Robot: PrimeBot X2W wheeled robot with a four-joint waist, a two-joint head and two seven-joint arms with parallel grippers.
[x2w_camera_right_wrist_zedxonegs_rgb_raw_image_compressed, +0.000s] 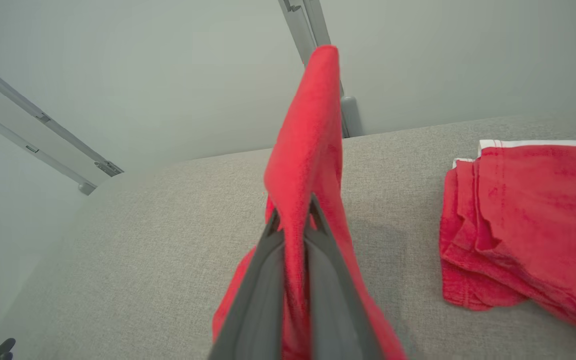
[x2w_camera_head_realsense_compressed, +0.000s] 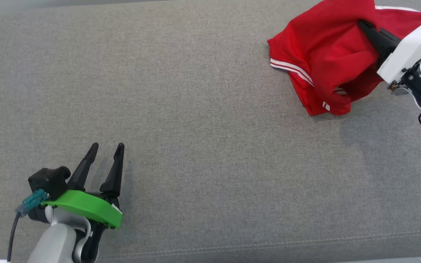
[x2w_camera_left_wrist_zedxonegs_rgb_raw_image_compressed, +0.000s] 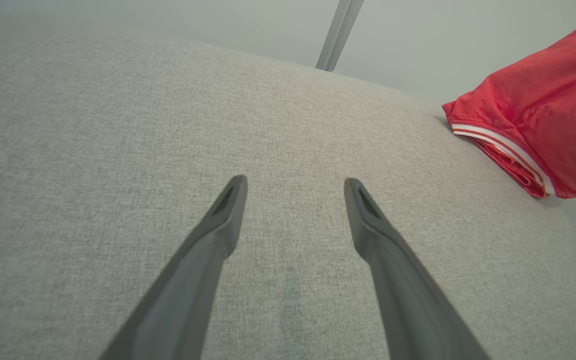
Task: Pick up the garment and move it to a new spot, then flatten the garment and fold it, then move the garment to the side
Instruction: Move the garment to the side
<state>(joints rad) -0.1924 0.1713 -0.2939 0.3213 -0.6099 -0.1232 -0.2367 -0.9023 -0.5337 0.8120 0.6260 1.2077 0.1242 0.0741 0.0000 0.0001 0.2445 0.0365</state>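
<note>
Late now — right gripper (x2w_camera_head_realsense_compressed: 367, 28) pinches a raised fold of the folded red jersey (x2w_camera_head_realsense_compressed: 316, 54) at the counter's (x2w_camera_head_realsense_compressed: 196, 128) far right; left gripper (x2w_camera_head_realsense_compressed: 107, 149) spread, idle, well apart. Relocating, flattening, folding — all judged done; setting aside under way.

The left gripper (x2w_camera_head_realsense_compressed: 107, 146) sits low at the robot's left. Its two dark fingers (x2w_camera_head_realsense_compressed: 82, 168) are spread wide apart and point forward. Behind them, a green wrist plate (x2w_camera_head_realsense_compressed: 86, 208) and a small black camera (x2w_camera_head_realsense_compressed: 49, 179) cap the pale forearm (x2w_camera_head_realsense_compressed: 55, 243). The right arm (x2w_camera_head_realsense_compressed: 411, 47) reaches in from the far right, with its white housing angled up and across toward the left. The right gripper (x2w_camera_head_realsense_compressed: 363, 26) has its fingers pressed together, pinching a fold of the red garment (x2w_camera_head_realsense_compressed: 320, 44) that stands up past the tips.
</note>
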